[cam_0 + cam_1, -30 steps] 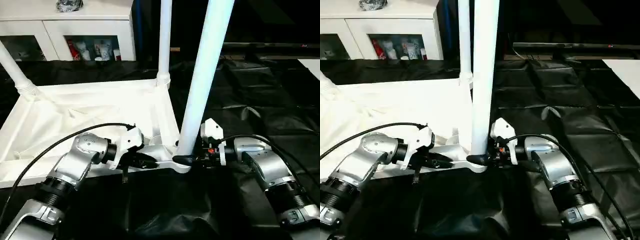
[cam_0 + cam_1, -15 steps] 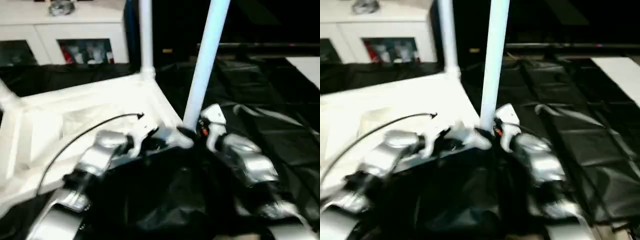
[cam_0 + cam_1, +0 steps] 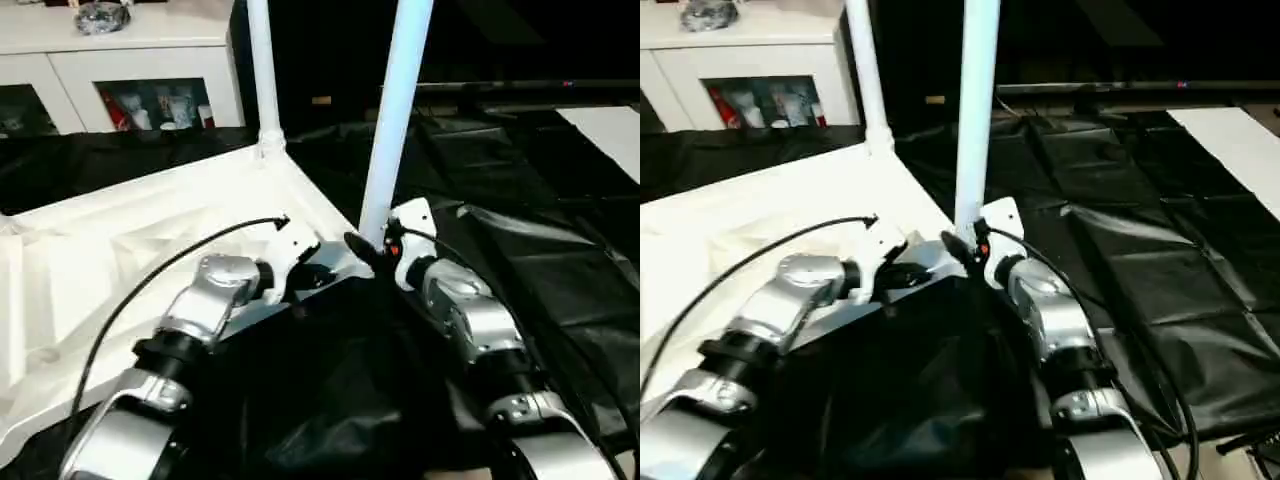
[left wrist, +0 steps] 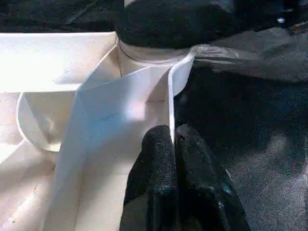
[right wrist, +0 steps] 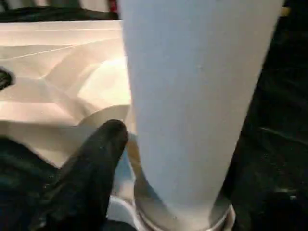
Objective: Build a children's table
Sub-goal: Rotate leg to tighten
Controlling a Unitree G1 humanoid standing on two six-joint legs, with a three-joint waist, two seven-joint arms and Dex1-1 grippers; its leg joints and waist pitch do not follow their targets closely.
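Left claw [image 4: 172,144] pinched on tabletop rim [image 4: 169,96].

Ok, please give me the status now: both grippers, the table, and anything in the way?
Left gripper shut on white plastic tabletop rim. Right gripper at base of near white tube leg, which stands in corner socket. Far leg upright too.

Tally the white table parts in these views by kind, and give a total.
White plastic rectangular tabletop, lying underside up: 1
Long white tube legs standing upright in corner sockets: 2, one near the right tool, one at the far corner
Total: 3
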